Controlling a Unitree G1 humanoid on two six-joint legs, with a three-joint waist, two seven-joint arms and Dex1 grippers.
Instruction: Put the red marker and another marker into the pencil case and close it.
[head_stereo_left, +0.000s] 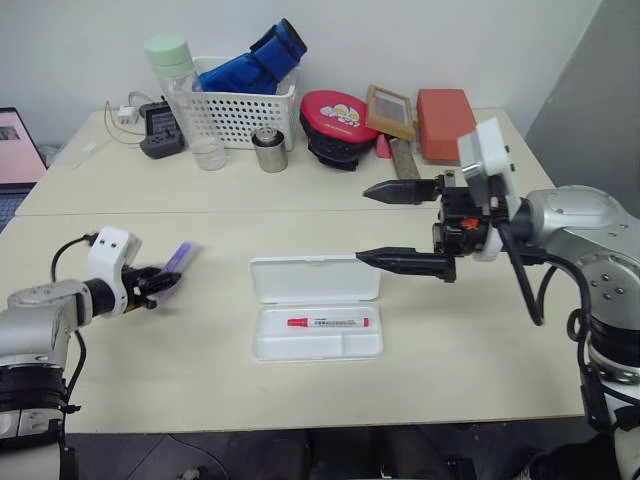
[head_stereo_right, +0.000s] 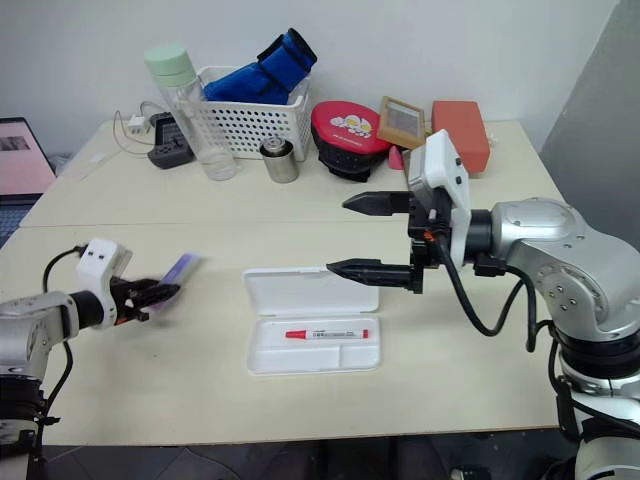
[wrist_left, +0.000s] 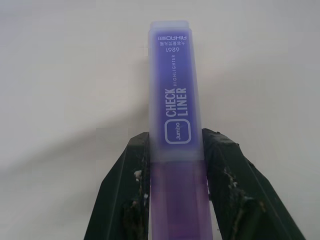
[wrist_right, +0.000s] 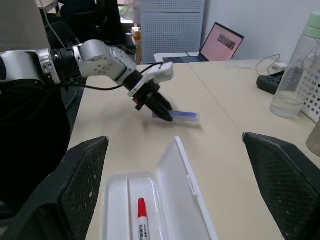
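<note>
Left claw (head_stereo_left: 160, 283) grips purple highlighter (head_stereo_left: 178, 262), which juts beyond its fingertips.

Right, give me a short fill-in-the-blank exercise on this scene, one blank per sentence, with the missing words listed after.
1. The red marker lies inside the open ____.
2. The left gripper is shut on the ____ highlighter.
3. The right gripper hangs above the table with its fingers ____.
4. The blue cloth sits in the white mesh ____.

Missing words: pencil case; purple; open; basket
</note>
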